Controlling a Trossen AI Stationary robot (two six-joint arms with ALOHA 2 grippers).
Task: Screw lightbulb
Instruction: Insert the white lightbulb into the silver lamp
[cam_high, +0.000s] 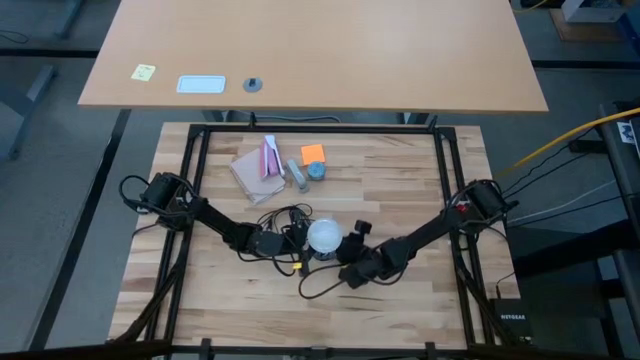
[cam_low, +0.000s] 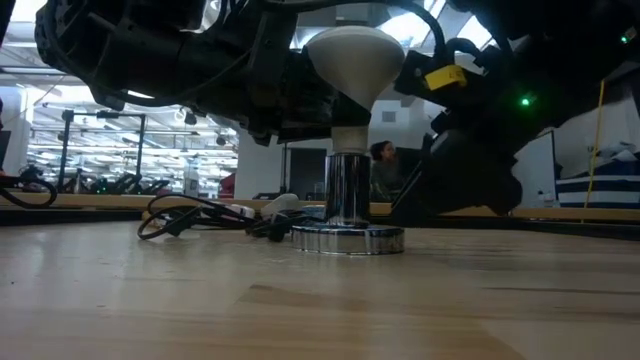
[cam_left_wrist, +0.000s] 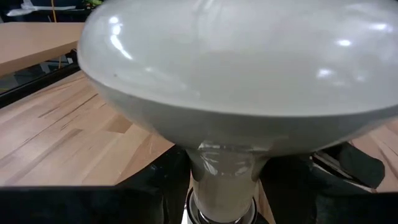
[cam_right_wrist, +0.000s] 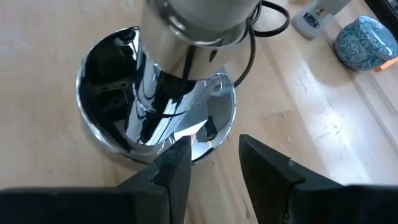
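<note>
Here the frosted white globe lightbulb (cam_high: 323, 236) stands upright at the bench's (cam_high: 420, 190) centre, its neck seated in a polished chrome socket stand (cam_low: 347, 238) so the thread can engage vertically. The left pincer (cam_high: 292, 240), at nine o'clock of the bulb, flanks the neck just under the globe; whether it grips cannot be told. The right pincer (cam_right_wrist: 212, 163), at four o'clock, hangs slightly parted and empty just beside the stand's rim, probably to steady it during turning.
</note>
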